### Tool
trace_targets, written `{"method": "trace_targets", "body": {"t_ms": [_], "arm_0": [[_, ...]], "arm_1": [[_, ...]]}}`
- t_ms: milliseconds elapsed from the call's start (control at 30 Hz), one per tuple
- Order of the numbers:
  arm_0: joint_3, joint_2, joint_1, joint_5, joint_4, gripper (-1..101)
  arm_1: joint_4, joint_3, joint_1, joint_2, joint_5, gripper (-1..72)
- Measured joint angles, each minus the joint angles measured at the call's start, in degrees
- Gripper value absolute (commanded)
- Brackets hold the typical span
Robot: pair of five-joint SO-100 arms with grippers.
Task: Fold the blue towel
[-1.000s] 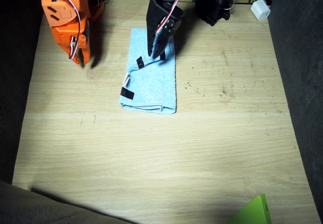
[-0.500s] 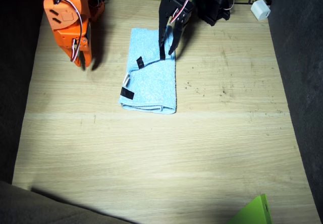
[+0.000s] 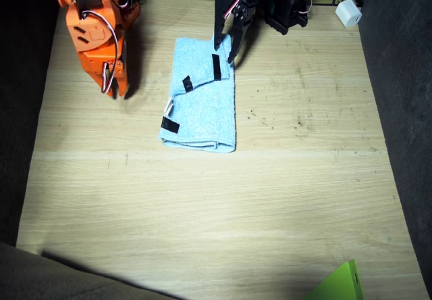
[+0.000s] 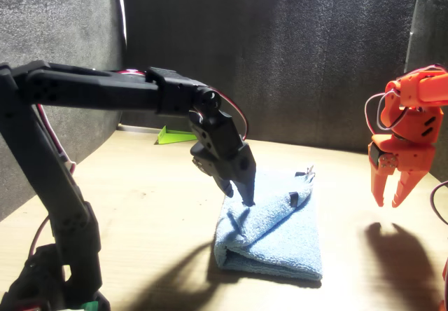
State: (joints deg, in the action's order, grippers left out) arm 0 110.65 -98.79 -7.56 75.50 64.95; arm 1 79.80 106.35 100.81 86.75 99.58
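Blue towel (image 3: 202,101) lies already folded near worktop's far edge, long axis running far-to-near. Left gripper (image 3: 226,46) hangs over towel's far end, jaws parted, holding nothing. Right gripper (image 3: 113,87) off to towel's side, jaws slightly parted, empty, farther away.

The folded blue towel (image 4: 274,230) lies on the tabletop (image 4: 140,206). The black left pincer (image 4: 240,187) hangs just above its far end, jaws slightly parted. The orange right pincer (image 4: 393,190) hovers apart, fingers spread.
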Motion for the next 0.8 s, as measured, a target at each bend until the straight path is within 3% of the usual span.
{"method": "trace_targets", "body": {"t_ms": [700,767,800], "arm_0": [[3.3,0.8,1.9,-8.9,-10.0,26],[3.3,1.4,1.2,-9.8,-11.0,10],[3.3,1.8,0.6,-10.2,-11.2,6]], "arm_1": [[2.0,0.0,-4.1,2.0,-2.1,12.3],[3.6,0.0,-5.5,4.3,-3.1,12.3],[4.0,0.0,-6.6,5.3,-3.5,12.3]]}}
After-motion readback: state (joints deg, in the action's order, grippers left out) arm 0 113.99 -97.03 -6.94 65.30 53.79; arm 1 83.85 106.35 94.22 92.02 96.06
